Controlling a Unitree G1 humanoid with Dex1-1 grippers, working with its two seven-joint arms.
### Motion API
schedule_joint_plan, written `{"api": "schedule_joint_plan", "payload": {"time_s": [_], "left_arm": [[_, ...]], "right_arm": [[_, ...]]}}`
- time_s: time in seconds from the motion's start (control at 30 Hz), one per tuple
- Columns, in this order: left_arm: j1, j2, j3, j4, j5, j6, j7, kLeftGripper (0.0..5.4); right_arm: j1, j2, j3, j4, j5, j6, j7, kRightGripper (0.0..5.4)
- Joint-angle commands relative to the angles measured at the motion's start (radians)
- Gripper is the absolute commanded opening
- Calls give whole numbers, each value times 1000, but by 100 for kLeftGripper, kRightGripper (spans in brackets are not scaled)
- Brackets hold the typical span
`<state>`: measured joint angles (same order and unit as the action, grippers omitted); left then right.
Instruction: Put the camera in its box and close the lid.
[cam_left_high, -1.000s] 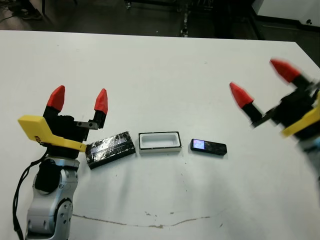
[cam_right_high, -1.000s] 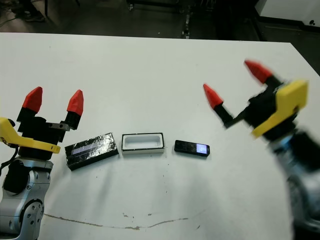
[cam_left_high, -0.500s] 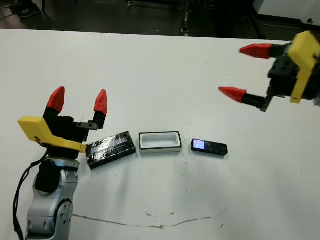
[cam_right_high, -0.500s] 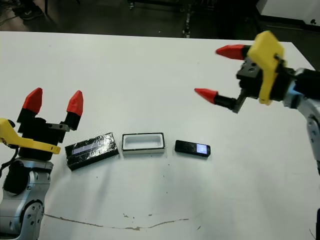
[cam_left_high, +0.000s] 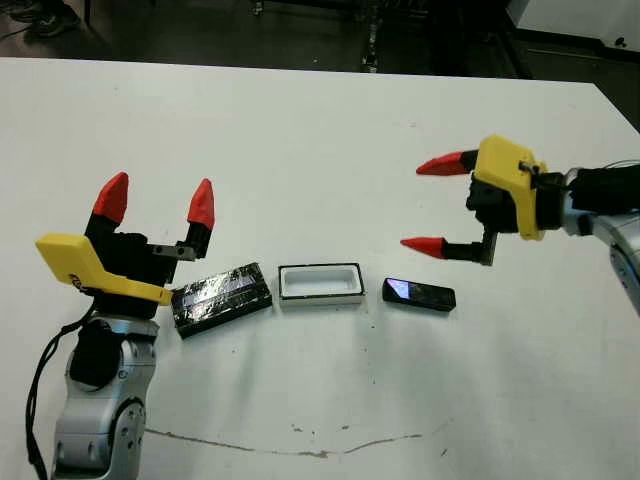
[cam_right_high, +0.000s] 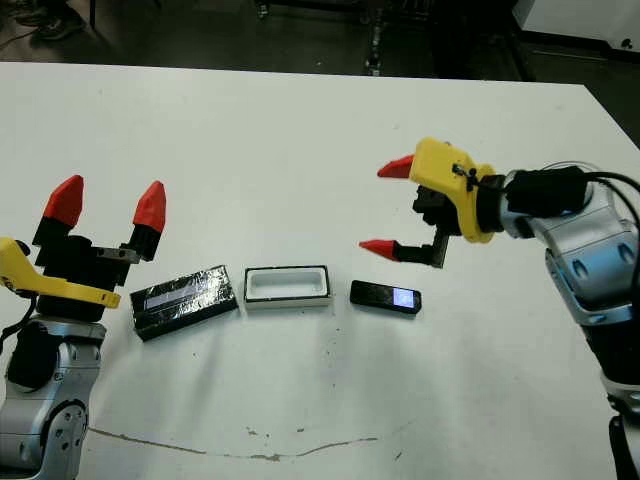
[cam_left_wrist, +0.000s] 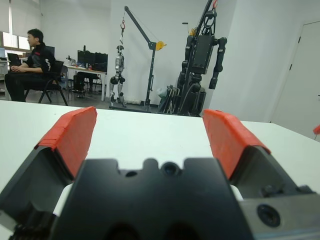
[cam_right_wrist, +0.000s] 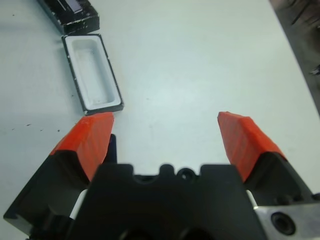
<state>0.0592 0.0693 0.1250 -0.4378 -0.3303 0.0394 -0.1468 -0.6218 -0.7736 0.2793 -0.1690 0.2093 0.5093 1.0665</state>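
Our right gripper (cam_left_high: 428, 204) hangs above the camera (cam_left_high: 418, 294), jaws spread wide and holding nothing. Our left gripper (cam_left_high: 156, 198), jaws also apart, sits behind the lid (cam_left_high: 221, 298). Lid, box (cam_left_high: 319, 283) and camera lie in a row, well clear of the surface (cam_left_high: 300, 130) edges.

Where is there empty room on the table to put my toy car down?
The far half of the white table, beyond the row of things, is bare. So is the near strip in front of the row, apart from a thin dark scuff. It is crowded in the middle, where the lid, box and camera lie in a line, between the left gripper and the right gripper.
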Motion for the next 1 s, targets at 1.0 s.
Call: {"api": "schedule_joint_plan", "payload": {"time_s": [1.0], "left_arm": [[10,2,-1,17,7,-6,-1,538]], "right_arm": [[11,38,108,164,-49,34,189,540]]}}
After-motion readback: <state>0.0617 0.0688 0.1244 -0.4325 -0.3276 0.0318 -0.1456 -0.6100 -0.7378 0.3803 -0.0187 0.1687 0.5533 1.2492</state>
